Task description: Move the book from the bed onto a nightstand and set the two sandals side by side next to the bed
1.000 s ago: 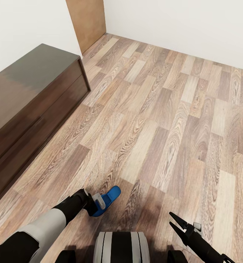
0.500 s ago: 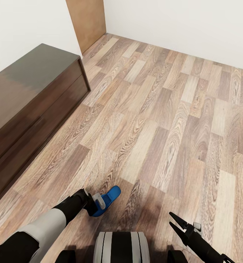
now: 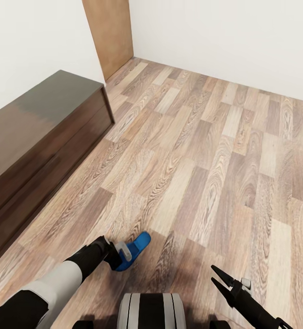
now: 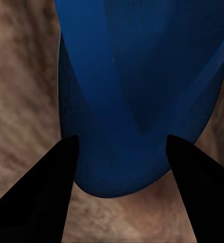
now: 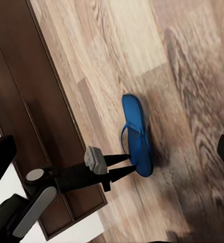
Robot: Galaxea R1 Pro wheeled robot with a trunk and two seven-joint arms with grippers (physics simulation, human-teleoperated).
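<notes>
Wood-plank floor (image 3: pixel 206 151) across most of the head view, strongly grained, mixed pale and brown boards, low sheen. Long dark-brown bench (image 3: pixel 37 132) at left of frame: wood with a glossy, faintly reflective top. Lighter matt wooden door (image 3: pixel 109 34) at upper left, against plain matt white walls (image 3: pixel 224 32). Bright-blue sandal (image 3: pixel 134 249) at lower centre, smooth and rubbery-looking, soft sheen. Left gripper (image 3: pixel 120 256): matt black fingers, light-grey hard-looking housing. Right gripper (image 3: pixel 216 278), lower right: matt black.

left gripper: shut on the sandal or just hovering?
Shut on it. The left gripper's fingers pinch one end of the blue sandal, seen from the right wrist.
</notes>
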